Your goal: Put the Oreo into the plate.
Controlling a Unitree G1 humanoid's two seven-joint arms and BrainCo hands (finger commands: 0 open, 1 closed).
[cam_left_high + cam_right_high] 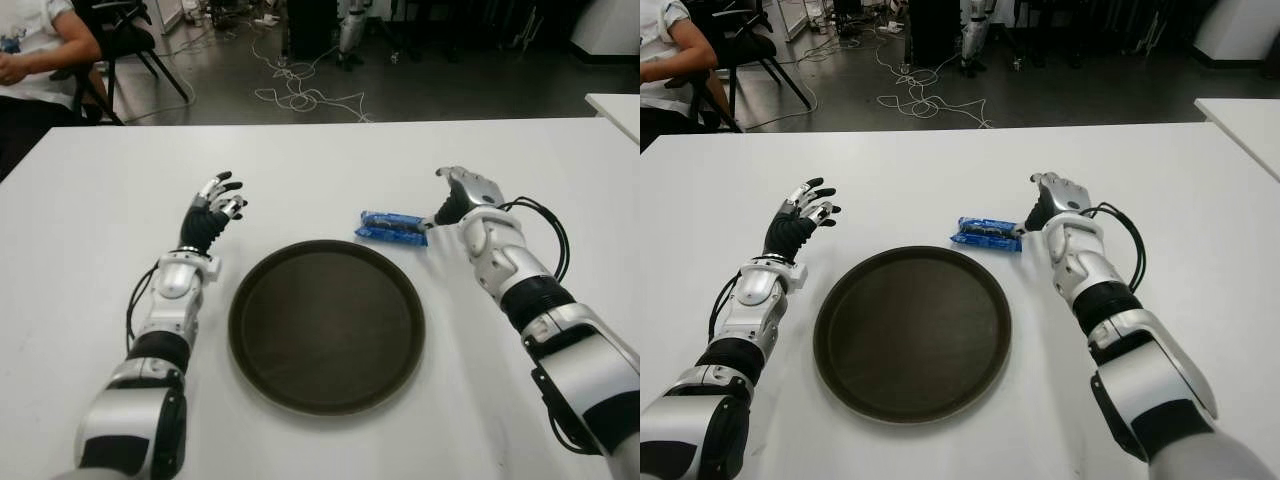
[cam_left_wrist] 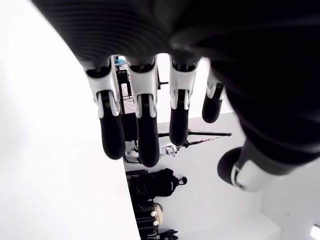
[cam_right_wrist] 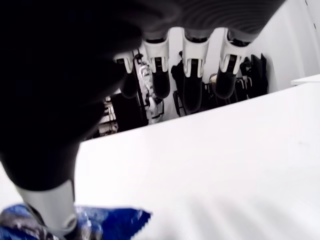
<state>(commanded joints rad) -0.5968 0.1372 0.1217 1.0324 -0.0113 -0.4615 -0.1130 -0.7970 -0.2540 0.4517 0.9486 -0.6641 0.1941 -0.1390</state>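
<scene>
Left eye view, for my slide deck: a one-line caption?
Right robot hand open beside the blue Oreo pack, which lies on the white table behind the empty plate.

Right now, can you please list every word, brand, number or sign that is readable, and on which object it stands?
No text can be read in any view.
Blue Oreo packet, on the table beside the right hand: print is too blurred to read.
Dark plate: no text.
Left hand and both arms: no legible marking.
</scene>
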